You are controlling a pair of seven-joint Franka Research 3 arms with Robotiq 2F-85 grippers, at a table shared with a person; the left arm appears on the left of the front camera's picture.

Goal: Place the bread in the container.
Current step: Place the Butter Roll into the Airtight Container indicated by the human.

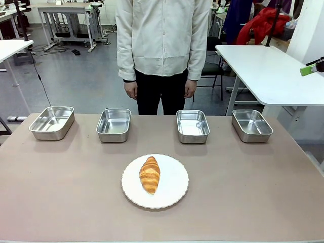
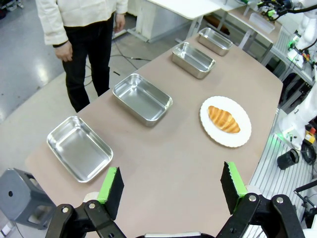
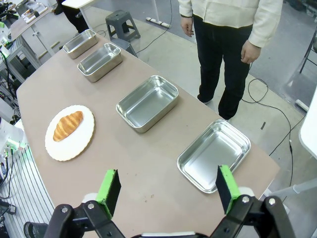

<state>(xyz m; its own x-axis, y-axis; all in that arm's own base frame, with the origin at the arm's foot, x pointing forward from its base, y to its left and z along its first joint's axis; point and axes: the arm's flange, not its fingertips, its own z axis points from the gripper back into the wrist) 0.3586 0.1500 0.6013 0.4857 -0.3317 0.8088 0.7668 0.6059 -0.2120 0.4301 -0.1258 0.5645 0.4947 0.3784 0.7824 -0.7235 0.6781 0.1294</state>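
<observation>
On the plate point(image 1: 174, 196), near your edge of the table point(image 1: 55, 202), lies the bread point(image 1: 150, 174), lengthwise toward the person point(image 1: 163, 40) and untouched. Beyond it four steel pans stand in a row, all empty: left pan point(image 1: 52, 122), left-middle pan point(image 1: 113, 124), right-middle pan point(image 1: 193, 126), right pan point(image 1: 252, 125). Nothing shows which one is the container. The two middle pans sit nearest the plate, so one of those gives you the shortest carry.

Your left gripper point(image 2: 172, 183) and right gripper point(image 3: 167, 188) both hang high over the table, jaws spread wide with nothing between them. The bread lies about midway between the arms, so either will serve.

The step in hand is the reach and grasp. Come straight down over the middle of the bread and turn the wrist so the pads close across its narrow width, not end to end. Stop the fingertips just short of the plate, which would likely slide if nudged. Close softly, since the crust looks easy to crush. Lift straight up before you travel, so the bread clears the pan's rim. Then lower it well inside the pan before you let go.

The person's hands hang at their sides, away from the table. Watch them as you cross toward the row.
</observation>
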